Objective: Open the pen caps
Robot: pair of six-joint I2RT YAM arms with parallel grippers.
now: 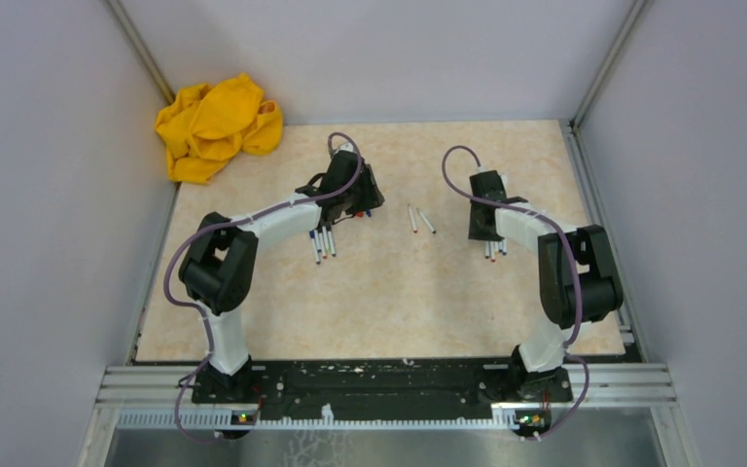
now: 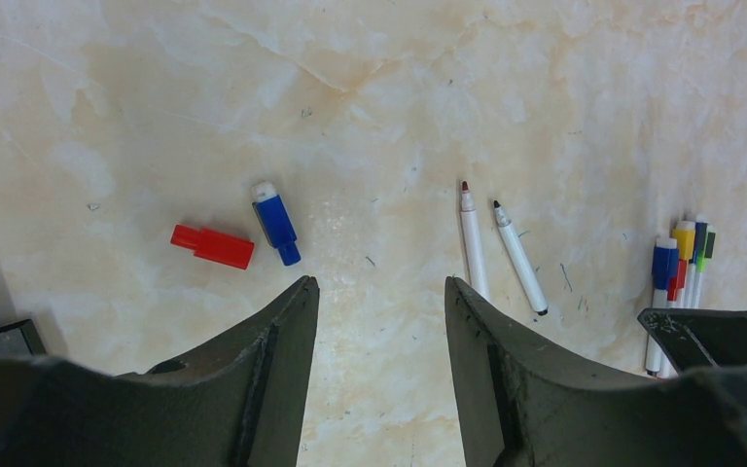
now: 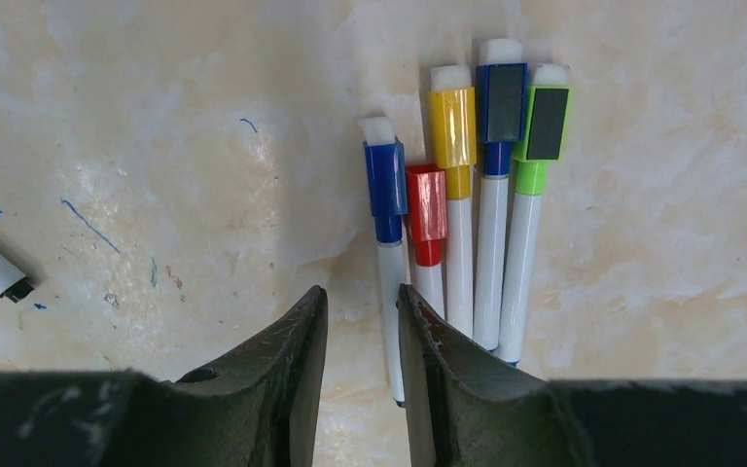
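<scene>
Right gripper [image 3: 360,297] is the nearer arm: I read its jaws as narrow with nothing clamped. The five capped pens [image 3: 462,224] lie at 12 to 1 o'clock, barrels running 12–6, caps at the far end. The blue-capped pen [image 3: 390,282] runs along one finger's inner edge. Left gripper [image 2: 379,284] stands half open and empty, with the loose red cap [image 2: 213,245] and loose blue cap [image 2: 275,222] at 10 to 11 o'clock.

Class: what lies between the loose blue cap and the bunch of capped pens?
Two uncapped pens, lying side by side; the left wrist view shows them.
</scene>
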